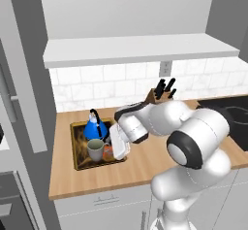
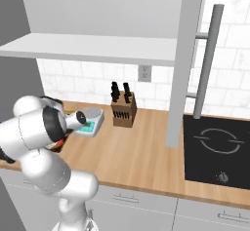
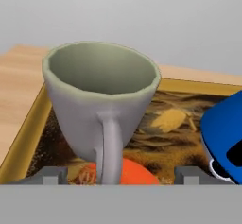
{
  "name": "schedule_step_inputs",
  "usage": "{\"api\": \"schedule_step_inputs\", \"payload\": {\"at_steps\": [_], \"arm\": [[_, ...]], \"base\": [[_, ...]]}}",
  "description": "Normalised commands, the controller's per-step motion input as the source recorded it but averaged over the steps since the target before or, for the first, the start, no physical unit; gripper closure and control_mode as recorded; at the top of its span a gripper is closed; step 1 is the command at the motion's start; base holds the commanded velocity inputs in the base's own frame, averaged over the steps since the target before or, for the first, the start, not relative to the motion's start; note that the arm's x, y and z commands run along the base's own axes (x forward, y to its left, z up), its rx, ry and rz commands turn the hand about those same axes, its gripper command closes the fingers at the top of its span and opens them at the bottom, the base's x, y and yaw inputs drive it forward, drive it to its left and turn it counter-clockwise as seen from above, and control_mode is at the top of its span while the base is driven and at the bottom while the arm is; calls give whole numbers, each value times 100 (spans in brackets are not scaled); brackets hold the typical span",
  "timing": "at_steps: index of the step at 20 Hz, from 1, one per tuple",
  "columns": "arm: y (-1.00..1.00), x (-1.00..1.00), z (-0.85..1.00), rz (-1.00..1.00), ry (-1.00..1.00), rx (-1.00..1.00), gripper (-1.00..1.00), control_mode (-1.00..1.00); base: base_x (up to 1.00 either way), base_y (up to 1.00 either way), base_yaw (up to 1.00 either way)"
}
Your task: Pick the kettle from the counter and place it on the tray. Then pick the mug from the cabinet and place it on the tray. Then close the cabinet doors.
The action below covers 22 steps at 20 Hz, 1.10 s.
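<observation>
A knife block (image 1: 157, 94) with black handles is seen at the back of the counter (image 1: 140, 163), against the white tiled wall, just behind the arm's forearm in the left base view. In the right base view a small white scale (image 2: 90, 119) is found beside the knife block, partly hidden by the arm's wrist. A black stovetop (image 2: 217, 152) is set into the counter on the far side, and a wall socket (image 2: 143, 72) is mounted above the knife block. One of the cabinet doors (image 2: 188, 59) is swung open and stands edge-on between the knife block and the stovetop, its steel bar handle (image 2: 207, 62) facing the stovetop; the other door (image 1: 22, 73) is likewise open at the opposite end. The cabinet (image 1: 140, 49) shelf bottom is exposed above the counter.

The tray (image 1: 77, 146) is laid on the counter near its end. On it, the kettle (image 1: 95, 127) is placed toward the wall and the mug (image 1: 96, 150) is stood upright toward the counter's front edge, the two close together. In the hand view the mug's handle is turned toward the camera, with an orange object on the tray showing just behind its base.

The gripper (image 3: 118, 176) is held beside the mug, its fingertips (image 3: 49, 175) spread well apart on either side of the mug's handle without clamping it.

No readable writing is made out anywhere.
</observation>
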Motion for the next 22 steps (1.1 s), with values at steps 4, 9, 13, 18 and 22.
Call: {"api": "schedule_step_inputs", "payload": {"at_steps": [4, 9, 13, 18, 22], "arm": [[-38, 0, 0, 0, 0, 0, -100, -100], [-36, -22, 18, 0, 0, 0, -100, -100], [-22, -53, 56, 0, 0, 0, -100, -100], [-16, -59, 68, 0, -4, 0, -100, -100], [-10, -52, 81, 0, -4, 0, -100, -100]], "base": [[0, 0, 0], [0, 0, 0], [0, 0, 0], [0, 0, 0], [0, 0, 0]]}}
